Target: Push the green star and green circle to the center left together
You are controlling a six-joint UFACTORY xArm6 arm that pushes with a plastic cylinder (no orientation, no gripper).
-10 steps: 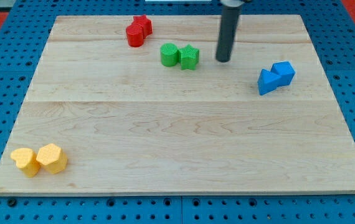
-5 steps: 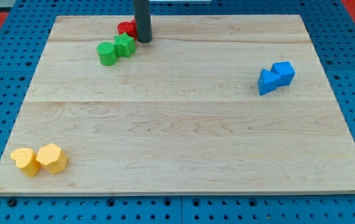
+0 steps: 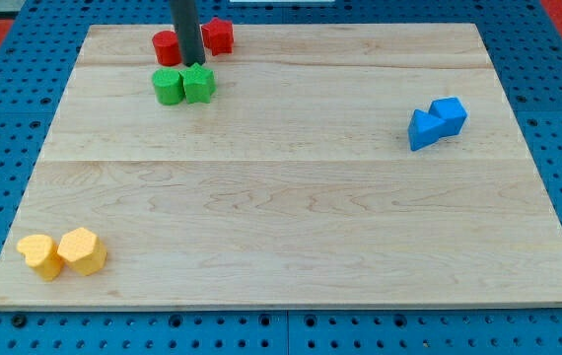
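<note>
My tip (image 3: 191, 63) is a plain rod with no jaws to open or close. Just below it, touching, sit the green circle (image 3: 169, 86) and green star (image 3: 198, 84), side by side, their pair running left-right, near the board's (image 3: 291, 207) top left.

The wooden board (image 3: 291, 197) is the landmark. My tip (image 3: 190, 62) stands near its top edge, left of centre, between two red blocks: one (image 3: 167, 47) at the tip's left, the other (image 3: 219, 35) at its right. The green circle (image 3: 170, 86) and green star (image 3: 198, 84) touch side by side just below the tip. Two blue blocks (image 3: 436, 122) sit together near the right edge. Two yellow blocks (image 3: 62, 252) occupy the bottom-left corner.
</note>
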